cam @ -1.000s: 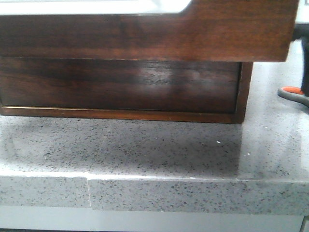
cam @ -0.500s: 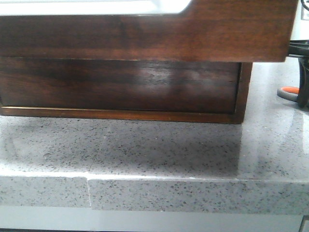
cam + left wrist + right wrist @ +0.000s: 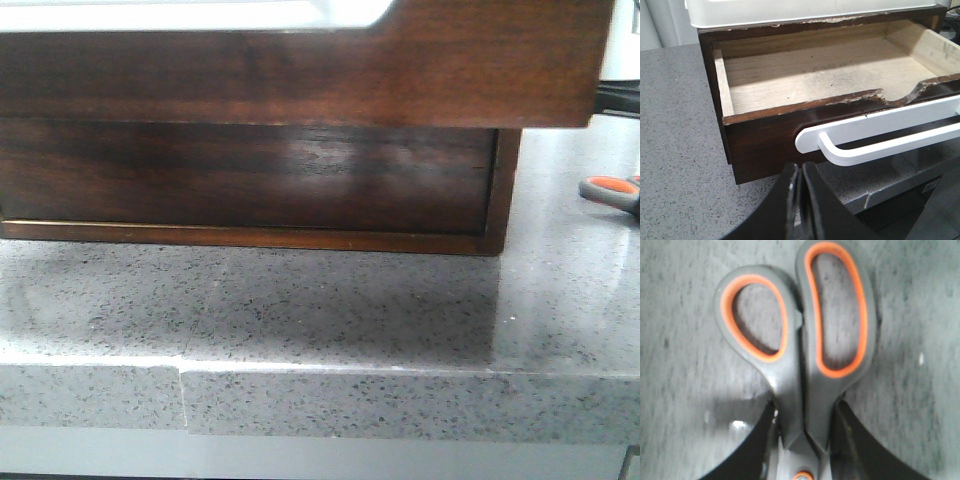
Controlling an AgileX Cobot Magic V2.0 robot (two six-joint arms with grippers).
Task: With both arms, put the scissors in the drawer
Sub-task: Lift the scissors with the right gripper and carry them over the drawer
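The scissors [image 3: 790, 385], with grey handles and orange-lined loops, lie between my right gripper's [image 3: 805, 410] fingers. The fingers press on the neck just below the loops, above the orange pivot dot. In the front view only the scissors' handle [image 3: 612, 190] shows, at the far right over the grey counter. The drawer [image 3: 765, 145] is pulled open and its bare wooden inside holds nothing. Its dark front [image 3: 300, 75] fills the top of the front view. My left gripper [image 3: 801, 172] is shut and empty, just in front of the drawer front, below the white handle's [image 3: 880, 140] end.
The wooden chest's lower front [image 3: 250, 180] stands on the speckled grey counter [image 3: 300, 310], whose front edge [image 3: 300, 400] is close to the camera. A white tray [image 3: 790, 10] sits on top of the chest.
Half a second ago a dark finger stood beside the scissors' handle in the front view; it no longer shows there. The handle now shows both orange loops and sits slightly higher.
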